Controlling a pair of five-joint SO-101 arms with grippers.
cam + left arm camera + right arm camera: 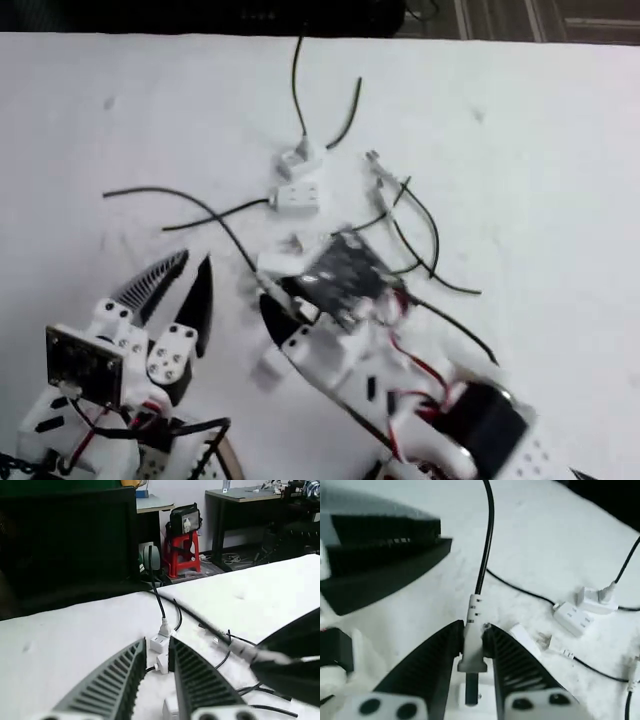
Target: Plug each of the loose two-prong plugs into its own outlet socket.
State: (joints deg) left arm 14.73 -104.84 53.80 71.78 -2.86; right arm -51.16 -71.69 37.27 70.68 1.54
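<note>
Our right hand (pixel 472 627) is clamped on a grey plug (pixel 471 650). Its fingers press both of the plug's sides, and its black cable (pixel 488 540) runs away across the white worktop (pixel 545 535). From above, this hand (pixel 272 305) sits near the middle of the worktop (pixel 540 150), just short of the sockets.

Beyond it lie two white outlet blocks side by side. The free socket (pixel 575 619) (pixel 299 196) has nothing in its slots. The filled socket (pixel 597 600) (pixel 300 158) already carries a plug with a cable leading off the far edge. A third white block (pixel 522 634) lies just beside the right hand's fingers, and we cannot tell which way its slots face.

A loose plug (pixel 375 160) lies to the right of the sockets, among several looping black cables (pixel 420 235). One long cable (pixel 190 200) curves across the worktop between our left hand (pixel 195 258) and the sockets.

The left hand (pixel 157 642) hovers low with its ribbed fingers (pixel 197 680) apart and holding nothing. The two sockets show just past its tips. Behind the worktop stands a red stool (pixel 180 555).
</note>
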